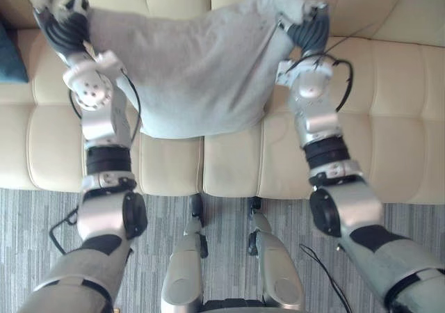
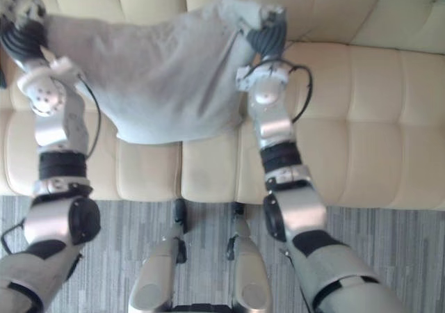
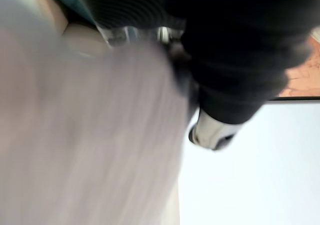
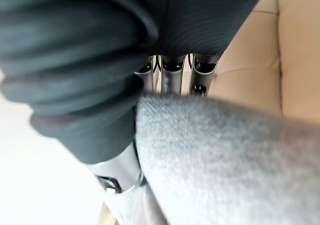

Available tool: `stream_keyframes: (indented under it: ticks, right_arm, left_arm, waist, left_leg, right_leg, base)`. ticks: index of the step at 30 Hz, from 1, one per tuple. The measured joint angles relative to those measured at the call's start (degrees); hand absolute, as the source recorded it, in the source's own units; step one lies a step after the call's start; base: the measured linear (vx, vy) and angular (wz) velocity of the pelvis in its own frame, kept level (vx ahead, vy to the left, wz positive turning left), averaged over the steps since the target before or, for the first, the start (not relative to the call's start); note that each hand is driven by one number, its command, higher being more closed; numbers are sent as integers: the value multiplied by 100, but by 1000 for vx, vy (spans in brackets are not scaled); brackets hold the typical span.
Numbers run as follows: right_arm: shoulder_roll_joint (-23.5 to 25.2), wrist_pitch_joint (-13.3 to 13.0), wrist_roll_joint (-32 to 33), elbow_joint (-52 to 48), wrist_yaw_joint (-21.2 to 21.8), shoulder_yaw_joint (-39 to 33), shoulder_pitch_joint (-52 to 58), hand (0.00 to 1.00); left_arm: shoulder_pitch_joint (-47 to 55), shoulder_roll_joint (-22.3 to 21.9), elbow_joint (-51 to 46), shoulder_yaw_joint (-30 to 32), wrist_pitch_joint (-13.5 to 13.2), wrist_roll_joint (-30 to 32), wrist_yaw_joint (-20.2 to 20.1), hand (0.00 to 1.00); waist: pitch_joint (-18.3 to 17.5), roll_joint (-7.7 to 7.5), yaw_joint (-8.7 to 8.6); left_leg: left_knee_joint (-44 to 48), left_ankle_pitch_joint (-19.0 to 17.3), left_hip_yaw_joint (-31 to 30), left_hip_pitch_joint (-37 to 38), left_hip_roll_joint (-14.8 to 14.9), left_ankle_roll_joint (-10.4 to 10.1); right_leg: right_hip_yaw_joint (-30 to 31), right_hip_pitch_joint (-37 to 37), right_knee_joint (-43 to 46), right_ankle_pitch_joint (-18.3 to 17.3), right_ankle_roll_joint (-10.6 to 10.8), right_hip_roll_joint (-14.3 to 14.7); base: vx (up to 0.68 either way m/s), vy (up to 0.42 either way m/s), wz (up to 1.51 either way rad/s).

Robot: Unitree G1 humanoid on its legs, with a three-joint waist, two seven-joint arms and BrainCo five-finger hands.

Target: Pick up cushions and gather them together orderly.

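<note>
L hand (image 1: pixel 66 24), R hand (image 1: pixel 309 24) — fingers curled on grey cushion (image 1: pixel 195 76) top corners, over sofa (image 1: pixel 389 118)

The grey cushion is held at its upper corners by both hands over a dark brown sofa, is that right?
Not quite: the left eye view shows a cream sofa, not dark brown. The grey cushion is indeed held at its upper corners by the left hand and right hand.

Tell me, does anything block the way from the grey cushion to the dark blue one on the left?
Nothing visible. The left hand and right hand hold the grey cushion by its corners; bare sofa lies between it and the dark blue cushion.
</note>
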Motion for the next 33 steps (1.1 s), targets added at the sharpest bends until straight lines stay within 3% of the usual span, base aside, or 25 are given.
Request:
stream_keyframes:
  ticks: [8,11,16,19,20,21,24,28,33]
  right_arm:
    - [-836,136,978,248,18,-7,-260,0]
    - [-1201,170,1183,-215,24,-74,190,0]
    - [-1433,171,1276,-1326,170,-460,2014,0]
    - [-1174,169,1270,-1955,485,-491,3570,0]
    - [-936,154,1211,-2268,598,-571,4204,0]
    - [-638,123,1103,-2363,719,-623,4679,0]
    - [47,119,807,-2360,1057,-622,5690,0]
    - [699,113,431,-1848,1442,-619,6812,0]
    - [876,105,7,-461,1757,-499,7425,0]
  left_arm:
    - [-148,634,310,458,0,-620,-18,0]
    - [566,765,-96,654,-4,-788,-117,0]
    - [2480,610,-963,847,32,-840,-378,0]
    - [3971,-152,-1618,831,99,-825,-637,0]
    - [4493,-571,-1794,759,121,-820,-742,0]
    - [5047,-972,-1920,636,131,-793,-796,0]
    - [6148,-1621,-1915,167,323,-767,-1052,0]
    - [6842,-1975,-1017,-330,412,-546,-1430,0]
    - [6948,-2138,590,-483,461,-293,-1831,0]
  waist:
    - [27,11,95]
    - [27,12,82]
    - [40,35,76]
    - [40,36,90]
    - [2,8,86]
    - [-90,3,97]
    - [-314,11,105]
    - [-888,10,100]
    - [-1503,-12,76]
  left_leg:
    - [660,-298,-107,-512,-48,81]
    - [902,-456,-109,-585,-44,98]
    - [927,-484,-153,-456,-47,100]
    - [855,-577,-195,-30,-47,70]
    - [812,-639,-189,129,-86,61]
    - [790,-702,-172,183,-112,-4]
    - [549,-675,-203,298,-131,-21]
    - [449,-639,-237,472,-56,-34]
    - [75,-653,-223,1102,-72,-44]
  right_leg:
    - [87,-186,0,50,-39,-58]
    - [117,-166,0,50,-39,-61]
    - [119,-27,-1,47,-42,-57]
    - [105,347,-3,-28,-82,-42]
    - [88,506,-4,-281,-221,-104]
    - [87,536,-4,-507,-201,-130]
    - [91,532,-2,-530,-171,-126]
    - [-6,678,-1,-593,-73,-71]
    - [-24,1128,-1,-750,-19,-70]
  base:
    - [3,50,2]
    - [0,30,-7]
    - [9,5,-2]
    - [32,14,-4]
    - [27,12,3]
    - [0,0,0]
    - [29,-22,-4]
    - [80,-23,2]
    - [114,0,0]
